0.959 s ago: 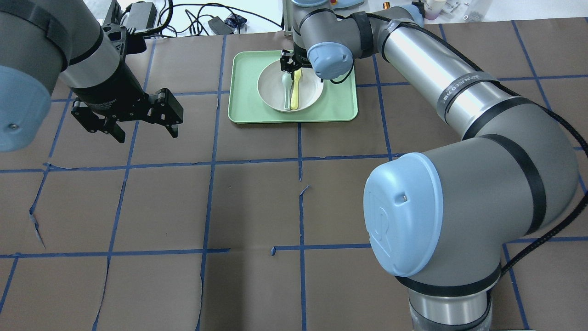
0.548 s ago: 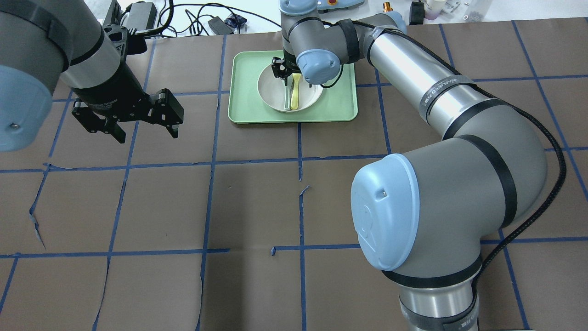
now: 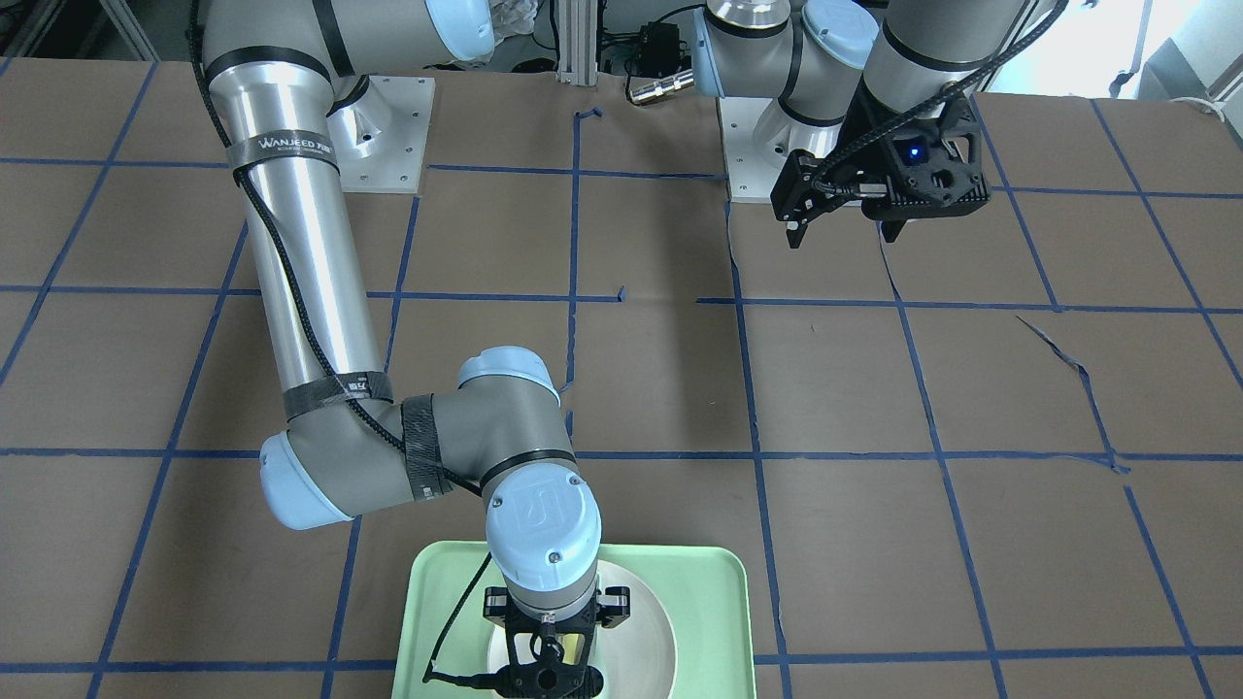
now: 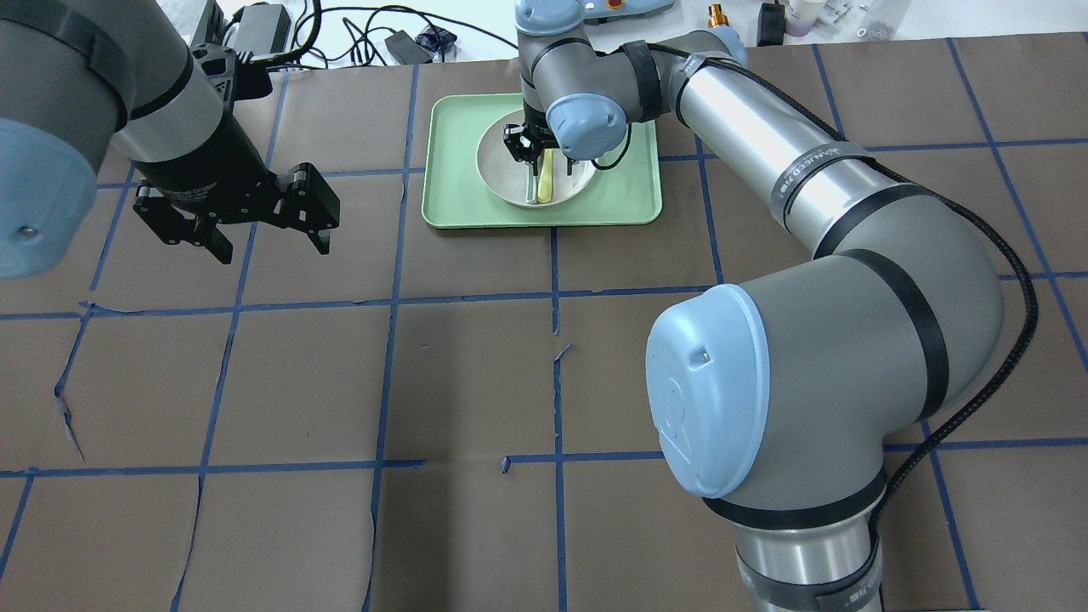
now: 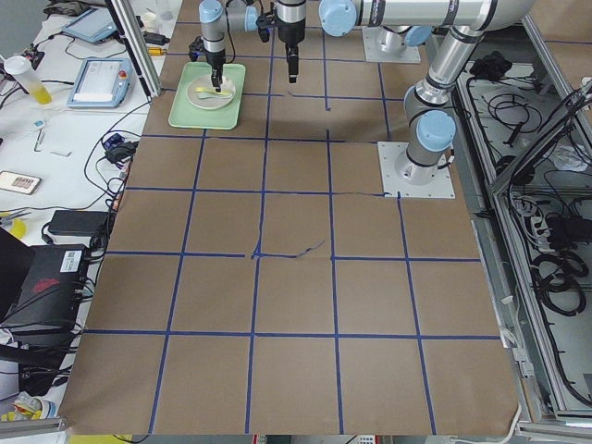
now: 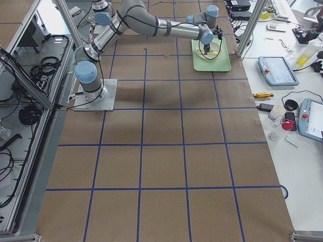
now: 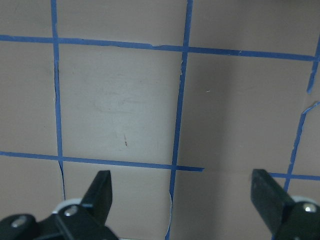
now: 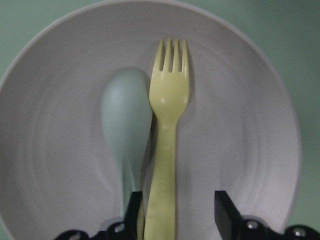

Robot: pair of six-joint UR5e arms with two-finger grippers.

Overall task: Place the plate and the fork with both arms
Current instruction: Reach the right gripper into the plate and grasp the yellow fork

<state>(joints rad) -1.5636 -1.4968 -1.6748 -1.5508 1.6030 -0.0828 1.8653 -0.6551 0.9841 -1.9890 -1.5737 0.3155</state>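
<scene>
The off-white plate (image 8: 240,125) sits in the mint-green tray (image 4: 625,191) at the far middle of the table. The pale-yellow fork (image 8: 170,100) lies in the plate, next to a pale grey-green spoon (image 8: 126,110). My right gripper (image 8: 179,220) is half open and low over the plate. Its fingers (image 8: 225,215) stand on either side of the fork's handle and are closing toward it. In the overhead view my right gripper (image 4: 527,151) hides part of the fork (image 4: 545,183). My left gripper (image 4: 274,251) is open and empty, hovering above bare table to the left of the tray.
Brown paper with blue tape lines covers the table (image 4: 467,382). Cables and power bricks (image 4: 263,25) lie beyond the far edge. My right arm's elbow (image 4: 816,374) looms large over the near right of the table.
My right gripper has shifted a little left and come down closer over the plate and the fork's handle. My left arm has not moved.
</scene>
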